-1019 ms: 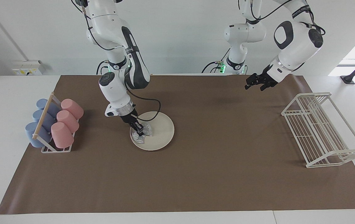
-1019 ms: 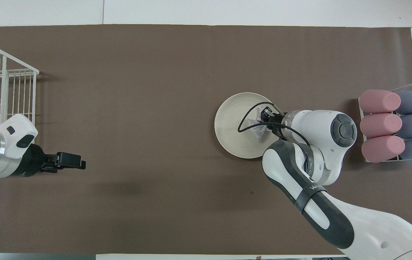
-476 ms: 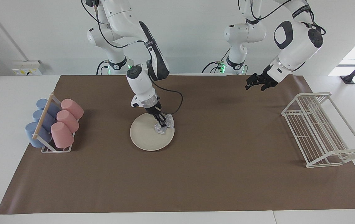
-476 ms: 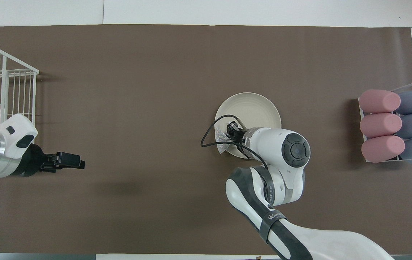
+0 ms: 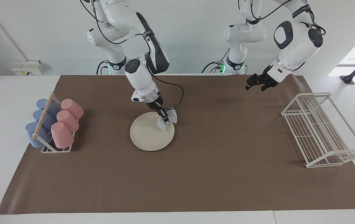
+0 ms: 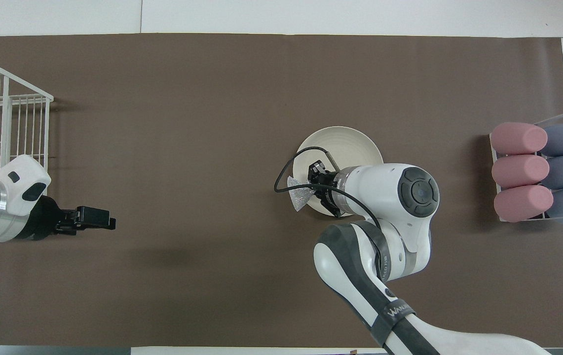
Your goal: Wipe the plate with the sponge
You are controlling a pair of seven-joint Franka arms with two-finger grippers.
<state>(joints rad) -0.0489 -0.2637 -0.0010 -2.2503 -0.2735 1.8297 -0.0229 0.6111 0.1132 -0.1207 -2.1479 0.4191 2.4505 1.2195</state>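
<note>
One plate (image 5: 151,135) is set flat on the brown mat (image 5: 196,186), nearer the right arm's end of the table than the left arm's. One sponge (image 5: 167,119) is pinched between the fingers of the right gripper (image 5: 165,119) at the plate's edge, on the part nearest the robots and toward the left arm's end; part of the wad overhangs the rim. In the overhead view the sponge (image 6: 300,193) is seen spread like a bow just past the plate (image 6: 345,143), with the right gripper (image 6: 317,180) closed on it. Whether the sponge is pressed on the plate or just clear of it cannot be told.

The left gripper (image 5: 256,84) is held up over bare mat toward the left arm's end, well apart from the plate, and this arm waits. In the overhead view the left gripper (image 6: 94,218) is seen pointing toward the middle of the table; its jaws are wide open.

One white wire rack (image 5: 323,129) stands at the left arm's end. At the right arm's end, one small holder (image 5: 48,133) carries six cups lying on their sides: three pink cups (image 5: 67,123) and three blue cups (image 5: 39,124).
</note>
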